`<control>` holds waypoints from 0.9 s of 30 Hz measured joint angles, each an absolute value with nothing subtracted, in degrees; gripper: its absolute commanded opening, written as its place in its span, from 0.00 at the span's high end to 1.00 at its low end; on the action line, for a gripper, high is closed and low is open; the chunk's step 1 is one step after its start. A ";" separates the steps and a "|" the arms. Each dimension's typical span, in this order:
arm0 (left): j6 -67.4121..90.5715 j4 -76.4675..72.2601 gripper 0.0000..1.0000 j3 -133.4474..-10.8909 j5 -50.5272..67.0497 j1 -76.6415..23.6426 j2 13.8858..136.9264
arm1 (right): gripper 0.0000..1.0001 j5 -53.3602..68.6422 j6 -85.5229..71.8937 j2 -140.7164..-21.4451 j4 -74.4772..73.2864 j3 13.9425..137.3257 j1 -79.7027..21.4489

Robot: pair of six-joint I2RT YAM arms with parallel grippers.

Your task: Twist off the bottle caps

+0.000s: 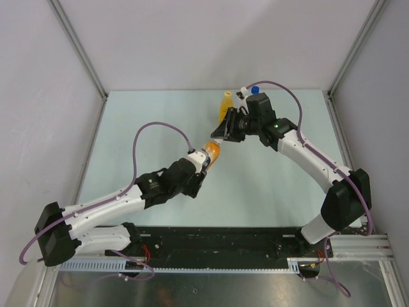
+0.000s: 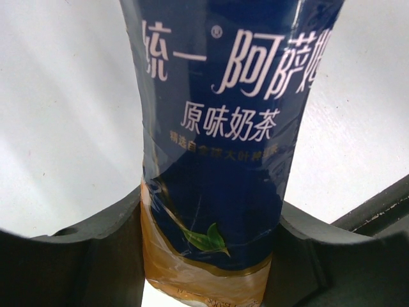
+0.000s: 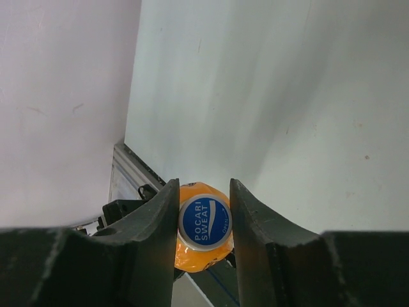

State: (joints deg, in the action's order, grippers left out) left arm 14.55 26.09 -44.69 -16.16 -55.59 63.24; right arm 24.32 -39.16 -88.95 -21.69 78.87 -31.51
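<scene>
The orange bottle (image 1: 213, 152) with its dark blue label (image 2: 217, 160) lies tilted off the table. My left gripper (image 1: 202, 162) (image 2: 211, 201) is shut on its body, one finger on each side. My right gripper (image 1: 222, 135) (image 3: 204, 187) meets it from the far side. Its jaws press both sides of the blue bottle cap (image 3: 204, 222), which faces the right wrist camera with the orange shoulder behind it. In the top view the cap is hidden between the right fingers.
A yellow bottle (image 1: 226, 103) stands at the far middle of the table. A bottle with a blue cap (image 1: 254, 89) stands just right of it, partly behind the right wrist. Grey walls enclose the pale green table (image 1: 160, 121) on three sides.
</scene>
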 measured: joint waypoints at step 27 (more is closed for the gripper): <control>13.23 28.53 0.92 -59.86 -5.52 -55.51 66.08 | 1.00 25.34 -33.89 -72.14 -6.37 73.38 -30.11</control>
State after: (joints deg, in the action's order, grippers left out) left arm 13.23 28.53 -59.86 -5.52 -55.51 66.08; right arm 25.34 -33.89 -72.14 -6.37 73.38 -30.11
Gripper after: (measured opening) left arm 0.594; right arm 0.384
